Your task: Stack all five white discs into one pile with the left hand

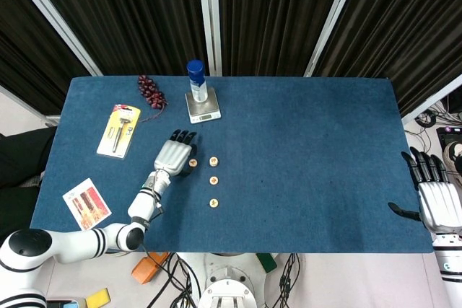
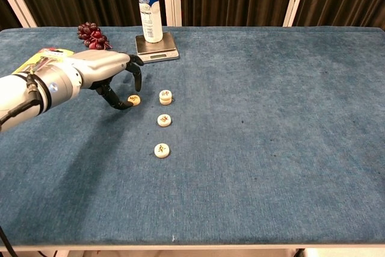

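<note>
A stack of two white discs (image 2: 165,96) stands left of the table's middle, seen as one disc (image 1: 214,161) from above. Nearer the front edge, two single discs (image 2: 164,120) (image 2: 161,150) lie in a line with it. Another single disc (image 2: 134,99) lies just left of the stack. My left hand (image 2: 114,76) arches over that disc, its dark fingertips (image 2: 122,105) spread on either side and pointing down at the cloth; it grips nothing. In the head view this hand (image 1: 173,155) leaves the disc (image 1: 193,163) in full view. My right hand (image 1: 437,194) hangs open off the table's right edge.
A blue-capped bottle (image 2: 147,4) stands on a small scale (image 2: 157,47) at the back. Dark grapes (image 2: 91,34) lie to its left. A yellow tool package (image 1: 118,129) and a picture card (image 1: 86,202) lie near the left edge of the blue table (image 1: 310,156).
</note>
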`<state>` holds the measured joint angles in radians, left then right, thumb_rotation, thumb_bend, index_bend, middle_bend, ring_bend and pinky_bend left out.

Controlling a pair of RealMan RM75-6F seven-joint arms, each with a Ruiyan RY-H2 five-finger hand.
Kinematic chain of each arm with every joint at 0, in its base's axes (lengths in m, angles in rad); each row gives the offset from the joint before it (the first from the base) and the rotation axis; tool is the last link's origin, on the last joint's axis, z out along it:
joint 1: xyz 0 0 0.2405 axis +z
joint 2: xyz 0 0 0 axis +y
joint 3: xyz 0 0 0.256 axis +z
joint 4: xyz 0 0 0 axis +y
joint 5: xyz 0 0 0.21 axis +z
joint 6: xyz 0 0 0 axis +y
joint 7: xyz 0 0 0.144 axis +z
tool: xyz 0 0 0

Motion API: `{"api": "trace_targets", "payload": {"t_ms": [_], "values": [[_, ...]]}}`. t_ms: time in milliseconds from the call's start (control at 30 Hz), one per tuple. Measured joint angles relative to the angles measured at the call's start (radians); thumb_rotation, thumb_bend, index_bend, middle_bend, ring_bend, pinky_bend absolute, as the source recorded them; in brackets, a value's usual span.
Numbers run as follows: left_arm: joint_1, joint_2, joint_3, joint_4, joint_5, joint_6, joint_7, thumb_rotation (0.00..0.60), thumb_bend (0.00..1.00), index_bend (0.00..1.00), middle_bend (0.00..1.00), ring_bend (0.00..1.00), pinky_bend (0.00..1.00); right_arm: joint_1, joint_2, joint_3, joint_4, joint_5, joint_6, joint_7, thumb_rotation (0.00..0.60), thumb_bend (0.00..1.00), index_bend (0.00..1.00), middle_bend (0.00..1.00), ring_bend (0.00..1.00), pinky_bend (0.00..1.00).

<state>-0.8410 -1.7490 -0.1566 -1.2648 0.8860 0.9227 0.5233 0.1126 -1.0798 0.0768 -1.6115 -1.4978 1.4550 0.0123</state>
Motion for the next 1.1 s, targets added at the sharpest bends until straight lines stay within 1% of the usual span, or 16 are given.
{"api": "trace_targets", "payload": {"t_ms": [200, 433, 667, 767, 933, 1100], "values": [[0.003, -0.011, 0.001, 0.022, 0.006, -0.009, -0.008, 0.600, 0.31, 0.41, 0.04, 0.00, 0.00, 0.000, 0.001, 0.001, -0.002, 0.001, 0.001, -0.002, 0.600, 0.13, 0.00, 0.00, 0.00, 0.00], [0.009, -0.022, -0.001, 0.037, 0.023, -0.009, -0.027, 0.600, 0.32, 0.47, 0.05, 0.00, 0.00, -0.001, 0.001, 0.000, -0.005, 0.003, -0.001, -0.007, 0.600, 0.13, 0.00, 0.00, 0.00, 0.00], [0.014, -0.031, -0.005, 0.053, 0.053, -0.010, -0.058, 0.600, 0.38, 0.51, 0.08, 0.00, 0.00, -0.001, 0.002, 0.000, -0.010, 0.006, -0.002, -0.011, 0.600, 0.13, 0.00, 0.00, 0.00, 0.00], [0.015, -0.025, -0.012, 0.041, 0.067, -0.006, -0.072, 0.600, 0.39, 0.51, 0.08, 0.00, 0.00, -0.002, 0.002, 0.001, -0.009, 0.007, -0.001, -0.010, 0.600, 0.13, 0.00, 0.00, 0.00, 0.00], [0.008, -0.001, -0.039, -0.014, 0.077, -0.002, -0.084, 0.600, 0.39, 0.51, 0.08, 0.00, 0.00, -0.001, 0.001, 0.000, -0.006, 0.003, 0.000, -0.008, 0.600, 0.13, 0.00, 0.00, 0.00, 0.00], [-0.021, 0.017, -0.075, -0.071, 0.028, -0.025, -0.063, 0.600, 0.39, 0.51, 0.08, 0.00, 0.00, -0.005, 0.000, -0.001, -0.001, 0.005, 0.003, -0.001, 0.600, 0.13, 0.00, 0.00, 0.00, 0.00]]}}
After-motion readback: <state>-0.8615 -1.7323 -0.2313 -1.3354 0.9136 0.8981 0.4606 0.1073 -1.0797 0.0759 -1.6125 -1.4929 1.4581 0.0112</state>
